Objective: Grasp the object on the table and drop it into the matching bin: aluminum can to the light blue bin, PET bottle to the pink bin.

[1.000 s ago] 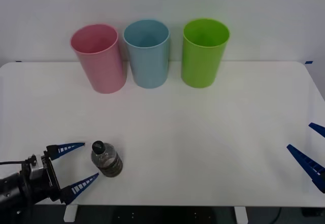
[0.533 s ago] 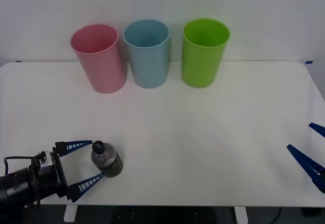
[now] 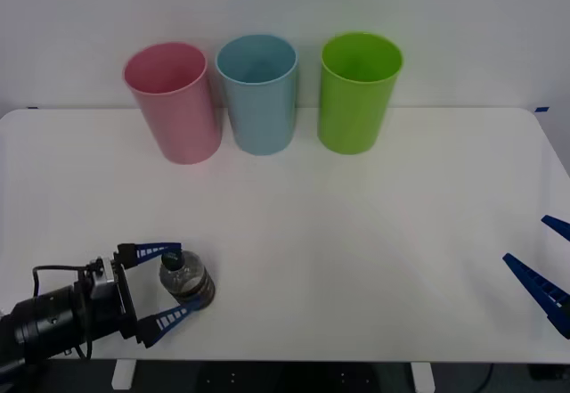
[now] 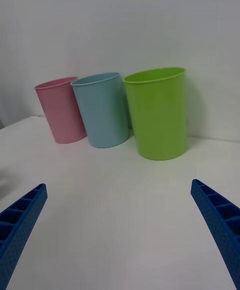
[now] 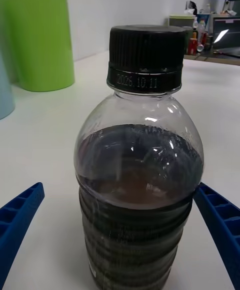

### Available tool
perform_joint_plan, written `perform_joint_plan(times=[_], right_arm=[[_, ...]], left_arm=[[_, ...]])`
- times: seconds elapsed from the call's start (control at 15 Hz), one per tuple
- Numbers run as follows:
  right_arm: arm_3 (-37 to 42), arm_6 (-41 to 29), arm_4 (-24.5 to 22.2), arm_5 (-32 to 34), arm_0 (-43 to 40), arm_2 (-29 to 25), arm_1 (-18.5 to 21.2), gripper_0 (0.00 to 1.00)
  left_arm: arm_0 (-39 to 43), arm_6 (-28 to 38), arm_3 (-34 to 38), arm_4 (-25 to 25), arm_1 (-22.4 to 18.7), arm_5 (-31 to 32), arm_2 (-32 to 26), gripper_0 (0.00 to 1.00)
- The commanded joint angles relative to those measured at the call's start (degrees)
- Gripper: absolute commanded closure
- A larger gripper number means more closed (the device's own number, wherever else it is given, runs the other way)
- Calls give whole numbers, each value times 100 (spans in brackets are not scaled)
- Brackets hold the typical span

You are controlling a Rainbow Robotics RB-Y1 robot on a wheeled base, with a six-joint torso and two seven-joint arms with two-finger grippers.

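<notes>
Seen at the near left corner of the white desk: left gripper spread open, one blue finger on either side of the PET bottle, with no contact discernible. Stood upright near the front edge: that small bottle, black-capped, dark in its lower half, well apart from the bins. Lined up along the far edge, left to right: pink bin, light blue bin just beside it, green bin a little apart. Parked at the desk's right edge: right gripper, fingers wide apart, holding nothing.
</notes>
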State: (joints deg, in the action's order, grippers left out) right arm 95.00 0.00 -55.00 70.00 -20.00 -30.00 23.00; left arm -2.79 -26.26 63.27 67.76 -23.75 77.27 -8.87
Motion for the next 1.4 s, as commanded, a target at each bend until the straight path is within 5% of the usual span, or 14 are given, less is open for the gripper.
perform_joint_plan(times=[0.07, 0.47, 0.53, 0.6, 0.73, 1.4], right_arm=[[0, 0, 0, 0, 0, 0, 0, 0], [0, 0, 0, 0, 0, 0, 0, 0], [0, 0, 0, 0, 0, 0, 0, 0], [0, 0, 0, 0, 0, 0, 0, 0], [0, 0, 0, 0, 0, 0, 0, 0], [0, 0, 0, 0, 0, 0, 0, 0]], left_arm=[[-20, -11, 1, 79, 72, -19, 0, 0], [-55, -2, 1, 141, 90, -19, 0, 4], [-55, 7, 1, 141, 90, -19, 9, 32], [-55, 24, 1, 141, 98, -27, 9, 75], [-64, 59, 1, 132, 90, -27, 0, 100], [59, 130, 18, -229, 90, -27, -176, 100]])
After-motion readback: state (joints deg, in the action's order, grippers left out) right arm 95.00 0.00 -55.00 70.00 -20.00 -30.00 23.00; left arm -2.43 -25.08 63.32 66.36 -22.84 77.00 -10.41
